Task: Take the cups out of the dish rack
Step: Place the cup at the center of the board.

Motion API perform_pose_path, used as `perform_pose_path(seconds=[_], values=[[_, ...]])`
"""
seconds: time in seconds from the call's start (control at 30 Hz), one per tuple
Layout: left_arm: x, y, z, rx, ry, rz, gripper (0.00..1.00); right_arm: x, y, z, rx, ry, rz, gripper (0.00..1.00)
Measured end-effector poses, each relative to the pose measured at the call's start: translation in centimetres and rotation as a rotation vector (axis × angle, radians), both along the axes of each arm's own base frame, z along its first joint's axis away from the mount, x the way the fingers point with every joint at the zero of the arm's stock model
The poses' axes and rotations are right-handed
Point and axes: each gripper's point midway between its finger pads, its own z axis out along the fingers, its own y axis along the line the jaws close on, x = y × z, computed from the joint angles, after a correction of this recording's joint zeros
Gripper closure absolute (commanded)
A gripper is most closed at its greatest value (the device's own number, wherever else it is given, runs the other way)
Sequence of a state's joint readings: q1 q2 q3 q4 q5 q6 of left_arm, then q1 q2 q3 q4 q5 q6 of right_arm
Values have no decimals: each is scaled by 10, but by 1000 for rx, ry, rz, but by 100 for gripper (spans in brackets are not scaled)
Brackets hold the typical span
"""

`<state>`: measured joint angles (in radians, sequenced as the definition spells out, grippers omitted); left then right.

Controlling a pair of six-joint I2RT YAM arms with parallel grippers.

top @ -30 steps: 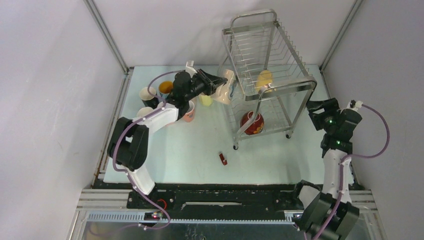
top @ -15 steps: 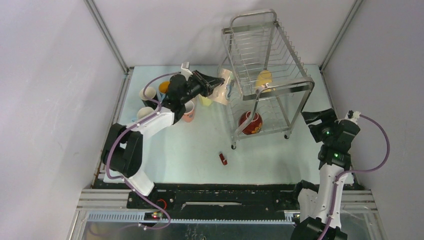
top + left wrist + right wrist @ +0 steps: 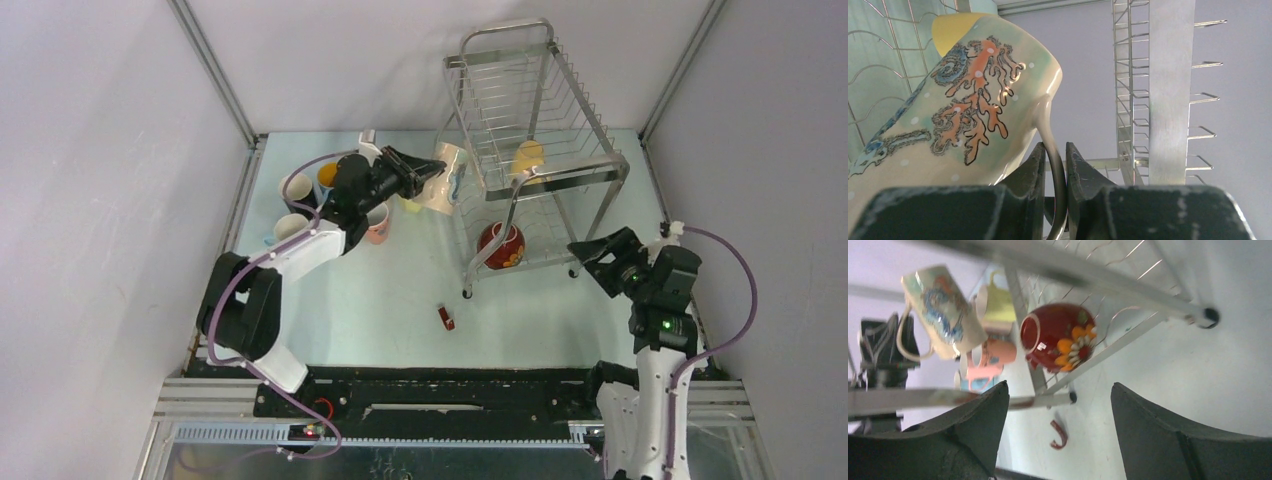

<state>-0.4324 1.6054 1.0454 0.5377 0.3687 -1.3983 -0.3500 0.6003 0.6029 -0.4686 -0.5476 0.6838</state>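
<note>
The left claw [image 3: 428,172] is clenched on the handle of the cream patterned mug [image 3: 448,176]. This mug hangs tilted just beside the left end of the dish rack [image 3: 560,90]. The right claw [image 3: 592,256] is released, jaws wide, near the rack's near right corner, grasping nothing. A dark red mug [image 3: 502,245] lies on the lower tier. A yellow mug [image 3: 528,157] shows through the wires farther back; its tier cannot be told. Other mugs [image 3: 300,190] stand grouped on the desk [image 3: 380,290] at far left.

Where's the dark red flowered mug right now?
Top view, right of centre: the dark red flowered ceramic mug sits on the lower tier of the chrome wire dish rack, at its near end.
</note>
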Motion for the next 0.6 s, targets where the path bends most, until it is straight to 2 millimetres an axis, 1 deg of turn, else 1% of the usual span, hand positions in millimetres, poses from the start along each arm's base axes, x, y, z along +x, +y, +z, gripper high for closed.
perform_pose_path(seconds=[0.17, 0.27, 0.37, 0.6], values=[[-5, 2, 3, -9, 1, 1, 100, -17, 39, 7, -39, -14, 137, 19], [-8, 4, 2, -13, 7, 4, 100, -27, 60, 8, -65, -22, 206, 19], [-13, 8, 1, -15, 12, 7, 100, -40, 80, 7, -98, -30, 268, 19], [-24, 14, -1, -30, 36, 13, 100, -63, 118, 14, -173, -113, 368, 19]])
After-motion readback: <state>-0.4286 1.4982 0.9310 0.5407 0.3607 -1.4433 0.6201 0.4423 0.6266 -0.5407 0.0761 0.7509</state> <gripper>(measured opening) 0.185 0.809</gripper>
